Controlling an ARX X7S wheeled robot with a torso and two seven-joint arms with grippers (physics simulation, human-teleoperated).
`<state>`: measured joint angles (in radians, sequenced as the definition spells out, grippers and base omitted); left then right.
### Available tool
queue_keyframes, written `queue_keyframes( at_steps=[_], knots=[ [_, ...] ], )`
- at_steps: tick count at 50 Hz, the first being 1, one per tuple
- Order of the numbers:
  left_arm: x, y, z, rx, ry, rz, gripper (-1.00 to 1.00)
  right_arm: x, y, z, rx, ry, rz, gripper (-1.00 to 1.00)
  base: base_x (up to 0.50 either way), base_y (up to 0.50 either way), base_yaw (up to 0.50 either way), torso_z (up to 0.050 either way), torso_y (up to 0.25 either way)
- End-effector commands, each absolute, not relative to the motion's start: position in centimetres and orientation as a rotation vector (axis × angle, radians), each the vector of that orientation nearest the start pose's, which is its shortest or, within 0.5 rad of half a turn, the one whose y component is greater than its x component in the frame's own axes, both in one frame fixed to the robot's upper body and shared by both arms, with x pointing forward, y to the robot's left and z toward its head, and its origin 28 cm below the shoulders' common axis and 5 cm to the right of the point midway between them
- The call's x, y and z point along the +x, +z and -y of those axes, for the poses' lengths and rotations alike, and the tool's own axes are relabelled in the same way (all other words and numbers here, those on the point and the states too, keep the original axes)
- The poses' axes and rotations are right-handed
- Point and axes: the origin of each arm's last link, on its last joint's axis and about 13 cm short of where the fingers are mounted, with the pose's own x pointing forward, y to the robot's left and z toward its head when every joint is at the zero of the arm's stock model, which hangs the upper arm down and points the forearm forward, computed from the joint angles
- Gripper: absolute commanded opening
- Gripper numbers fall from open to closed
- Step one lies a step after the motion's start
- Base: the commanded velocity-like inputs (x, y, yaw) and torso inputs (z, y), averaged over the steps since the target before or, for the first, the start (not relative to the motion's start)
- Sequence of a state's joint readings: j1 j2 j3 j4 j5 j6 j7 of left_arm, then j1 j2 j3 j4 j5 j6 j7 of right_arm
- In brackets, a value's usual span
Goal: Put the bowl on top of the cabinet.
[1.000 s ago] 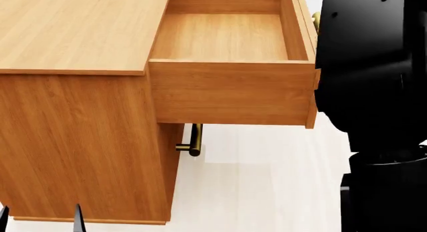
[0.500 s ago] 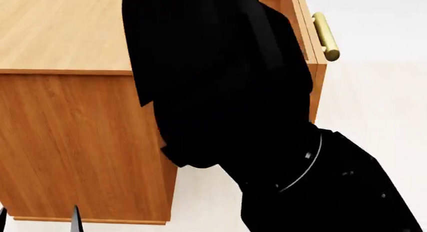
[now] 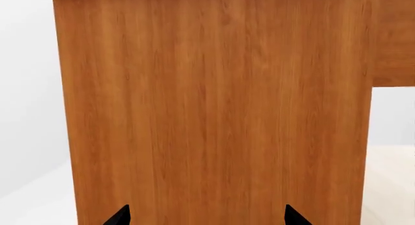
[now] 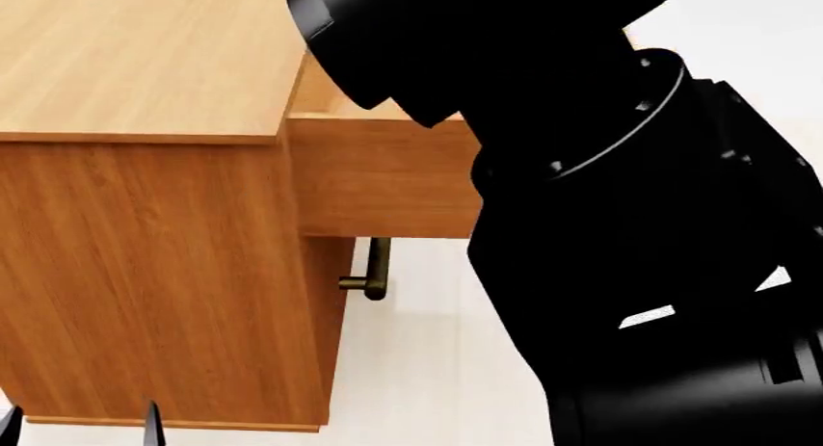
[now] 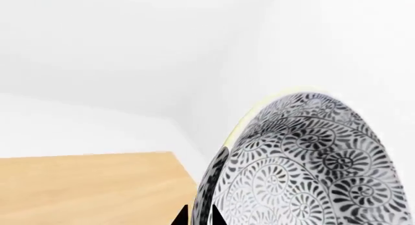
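The bowl (image 5: 304, 166), white with a dense dark floral pattern, stands on edge and fills much of the right wrist view. My right gripper (image 5: 199, 216) is shut on its rim, one fingertip on each side of the wall. Beneath it lies the cabinet (image 5: 91, 186), showing its flat wood top. In the head view the cabinet (image 4: 142, 61) takes up the left, and the bowl is hidden behind my black right arm (image 4: 618, 176). My left gripper (image 3: 207, 217) is open, facing the cabinet's side panel (image 3: 214, 103) with nothing between its fingers; its tips also show low in the head view (image 4: 77, 427).
An open drawer (image 4: 385, 176) juts out from the cabinet's front, partly covered by my right arm. A brass bar handle (image 4: 374, 269) sticks out below it. Pale floor (image 4: 425, 369) lies in front of the cabinet. White walls meet in a corner behind it.
My right arm has swung in from the right edge, across the open drawer, and now rises over the drawer's right part. The left gripper has stayed put.
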<state>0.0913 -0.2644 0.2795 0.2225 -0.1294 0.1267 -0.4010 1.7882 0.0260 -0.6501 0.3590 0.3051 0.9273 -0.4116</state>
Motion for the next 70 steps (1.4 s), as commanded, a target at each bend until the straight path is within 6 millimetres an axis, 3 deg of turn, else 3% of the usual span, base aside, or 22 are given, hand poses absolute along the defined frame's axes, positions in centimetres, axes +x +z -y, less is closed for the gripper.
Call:
queue_keyframes(
  at_steps=[1, 8, 12, 17, 22, 28, 36, 45, 59, 60, 63, 64, 66, 70],
  knots=[
    [18.5, 4.3, -20.3, 0.007, 0.073, 0.220, 1.00, 34.1, 43.6, 0.1, -0.566, 0.736, 0.200, -1.00, 0.00, 0.00, 0.00, 0.000, 0.000],
    [18.4, 4.4, -20.4, 0.006, 0.076, 0.224, 1.00, 34.0, 40.5, -3.6, -0.453, 0.775, 0.151, -1.00, 0.00, 0.00, 0.00, 0.000, 0.001],
    [18.4, 4.4, -20.4, 0.003, 0.074, 0.224, 1.00, 34.5, 39.2, -4.4, -0.485, 0.755, 0.111, -1.00, 0.00, 0.00, 0.00, 0.000, 0.000],
    [18.4, 4.5, -20.5, 0.001, 0.077, 0.223, 1.00, 34.3, 36.0, -5.5, -0.573, 0.764, 0.037, -1.00, 0.00, 0.00, 0.00, 0.000, 0.000],
    [18.4, 4.5, -20.5, -0.003, 0.082, 0.223, 1.00, 34.0, 34.0, -5.7, -0.710, 0.790, 0.011, -1.00, 0.00, 0.00, 0.00, 0.000, 0.000],
    [18.4, 4.5, -20.5, -0.007, 0.082, 0.221, 1.00, 35.0, 33.1, -5.2, -0.826, 0.760, 0.000, -1.00, 0.00, 0.00, 0.00, 0.000, 0.000],
    [18.4, 4.5, -20.5, -0.008, 0.082, 0.219, 1.00, 35.5, 29.9, -4.6, -0.983, 0.803, -0.077, -1.00, 0.00, 0.00, 0.00, 0.000, 0.001],
    [18.4, 4.5, -20.4, -0.007, 0.077, 0.216, 1.00, 35.1, 31.1, -3.9, -1.015, 0.802, -0.081, -1.00, 0.00, 0.00, 0.00, 0.000, 0.000],
    [18.1, 4.4, -20.3, -0.005, 0.068, 0.216, 1.00, 34.6, 35.2, -3.3, -1.032, 0.743, -0.030, -1.00, 0.00, 0.00, 0.00, 0.000, 0.000],
    [18.1, 4.5, -20.3, -0.005, 0.068, 0.216, 1.00, 34.5, 35.5, -3.3, -1.022, 0.742, -0.031, 1.00, 0.00, 0.00, 0.00, 0.000, 0.000],
    [18.1, 4.5, -20.3, -0.006, 0.067, 0.213, 1.00, 33.9, 38.5, -3.1, -1.014, 0.736, 0.027, 1.00, 0.00, 0.00, 0.00, 0.000, 0.000],
    [18.1, 4.5, -20.3, -0.006, 0.067, 0.213, 1.00, 33.9, 38.5, -3.1, -1.014, 0.736, 0.027, 1.00, 0.00, 0.00, 0.00, 0.000, 0.000],
    [18.1, 4.5, -20.3, -0.007, 0.065, 0.212, 1.00, 32.9, 41.7, -3.0, -1.012, 0.740, 0.085, 1.00, 0.00, 0.00, 0.00, 0.000, 0.000],
    [18.0, 4.5, -20.3, -0.007, 0.064, 0.213, 1.00, 31.4, 45.8, -2.7, -1.032, 0.733, 0.171, 1.00, 0.00, 0.00, 0.00, 0.000, 0.000]
  ],
)
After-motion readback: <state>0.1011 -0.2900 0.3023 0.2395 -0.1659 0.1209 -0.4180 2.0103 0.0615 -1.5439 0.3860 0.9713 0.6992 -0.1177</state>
